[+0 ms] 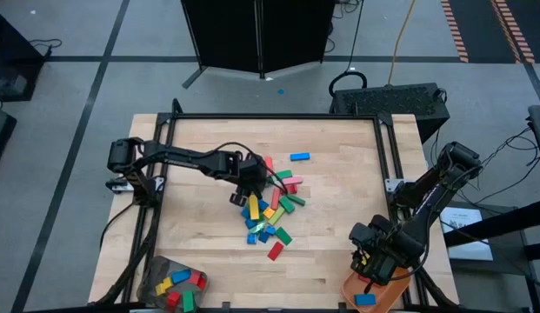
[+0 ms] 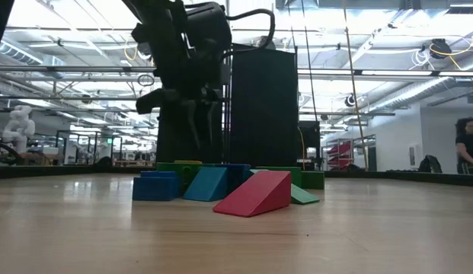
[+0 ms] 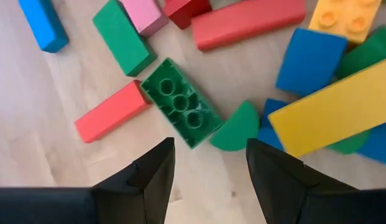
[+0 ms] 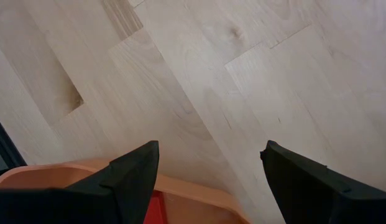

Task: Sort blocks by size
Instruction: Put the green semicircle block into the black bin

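The blocks lie in a loose pile (image 1: 270,209) at the table's middle, in red, blue, green, yellow and pink. My left gripper (image 1: 250,189) hangs over the pile's left side, pointing steeply down. It stands open (image 3: 208,146) over bare wood, just short of an overturned green brick (image 3: 180,109) and a green half-round piece (image 3: 236,127). A long yellow block (image 3: 335,109) lies across other blocks. My right gripper (image 1: 371,256) stands open (image 4: 211,149) at the near right, above the orange tray's rim (image 4: 180,186), with nothing between its fingers.
A lone blue block (image 1: 299,156) lies far of the pile and a red one (image 1: 276,251) near of it. A grey container (image 1: 174,283) with several blocks sits at the near left corner. The orange tray (image 1: 374,291) at the near right holds a blue block (image 1: 365,299).
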`<state>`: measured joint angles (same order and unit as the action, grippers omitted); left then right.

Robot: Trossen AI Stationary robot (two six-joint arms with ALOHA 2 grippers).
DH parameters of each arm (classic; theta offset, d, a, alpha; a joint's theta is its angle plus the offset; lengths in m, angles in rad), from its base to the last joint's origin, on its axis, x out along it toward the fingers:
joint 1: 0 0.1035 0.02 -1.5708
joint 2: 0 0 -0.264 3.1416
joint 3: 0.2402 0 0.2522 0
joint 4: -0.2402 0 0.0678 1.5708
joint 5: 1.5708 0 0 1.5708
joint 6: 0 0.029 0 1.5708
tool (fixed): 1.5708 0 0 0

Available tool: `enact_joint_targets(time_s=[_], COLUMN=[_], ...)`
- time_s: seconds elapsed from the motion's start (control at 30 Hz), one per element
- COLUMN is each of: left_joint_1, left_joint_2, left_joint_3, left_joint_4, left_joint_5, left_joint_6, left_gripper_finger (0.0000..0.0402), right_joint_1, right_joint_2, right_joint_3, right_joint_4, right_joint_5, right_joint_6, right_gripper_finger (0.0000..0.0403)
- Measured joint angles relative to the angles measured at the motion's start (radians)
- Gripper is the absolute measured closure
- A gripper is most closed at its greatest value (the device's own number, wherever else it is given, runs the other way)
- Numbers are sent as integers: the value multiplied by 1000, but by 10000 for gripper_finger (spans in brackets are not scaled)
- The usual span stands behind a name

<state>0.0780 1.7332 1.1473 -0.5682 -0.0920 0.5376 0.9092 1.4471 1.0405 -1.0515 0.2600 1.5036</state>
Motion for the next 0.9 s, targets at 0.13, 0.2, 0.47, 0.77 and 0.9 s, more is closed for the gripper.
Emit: enact_joint_targets(time_s=[0.13,0.2,0.47,0.77,0.9], left_joint_1=[1,-4,-21,-24,-40], left_joint_2=[0,0,30,131,135], left_joint_3=[0,0,-1,-1,-2], left_joint_4=[-11,-17,-18,-17,-13], left_joint_5=[2,4,12,-25,-46], left_joint_6=[79,132,297,341,341], left_gripper_finger=[204,204,204,204,229], right_joint_1=[0,0,0,0,0], right_joint_2=[0,0,0,0,0], right_joint_3=[0,0,0,-1,-1], right_joint_4=[0,0,1,4,4], right_joint_5=[0,0,0,0,0], right_joint_6=[0,1,2,10,20], right_gripper_finger=[126,126,126,126,126])
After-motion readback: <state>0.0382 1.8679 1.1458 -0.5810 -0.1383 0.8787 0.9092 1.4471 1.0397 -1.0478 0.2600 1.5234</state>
